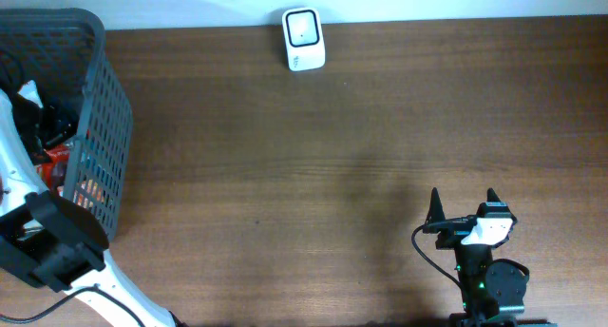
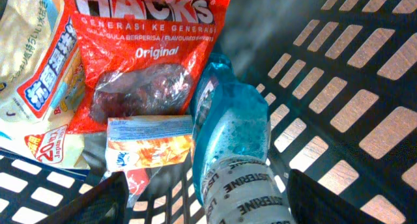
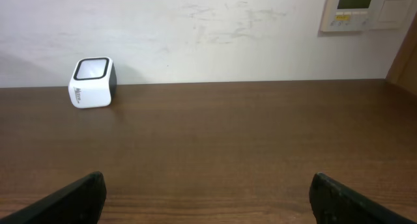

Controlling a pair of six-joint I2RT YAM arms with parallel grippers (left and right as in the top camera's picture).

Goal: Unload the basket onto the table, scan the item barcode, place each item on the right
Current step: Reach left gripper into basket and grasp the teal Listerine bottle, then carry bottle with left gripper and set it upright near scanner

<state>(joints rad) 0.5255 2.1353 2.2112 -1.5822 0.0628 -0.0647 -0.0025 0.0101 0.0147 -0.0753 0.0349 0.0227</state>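
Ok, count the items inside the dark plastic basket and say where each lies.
4: red Hacks candy bag top centre; cream printed pouch left; small orange-and-blue sachet below the red bag; blue Listerine bottle right of it. Others may be hidden underneath.

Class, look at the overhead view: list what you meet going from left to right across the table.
black mesh basket → white barcode scanner → right gripper. The left arm overlaps the basket, so it is left out.

The blue plastic bottle [image 2: 234, 133] and red wrapper [image 2: 150, 48] are gleaming glossily inside the matt plastic basket [image 2: 339, 74] on the smooth wooden table [image 1: 361, 156].
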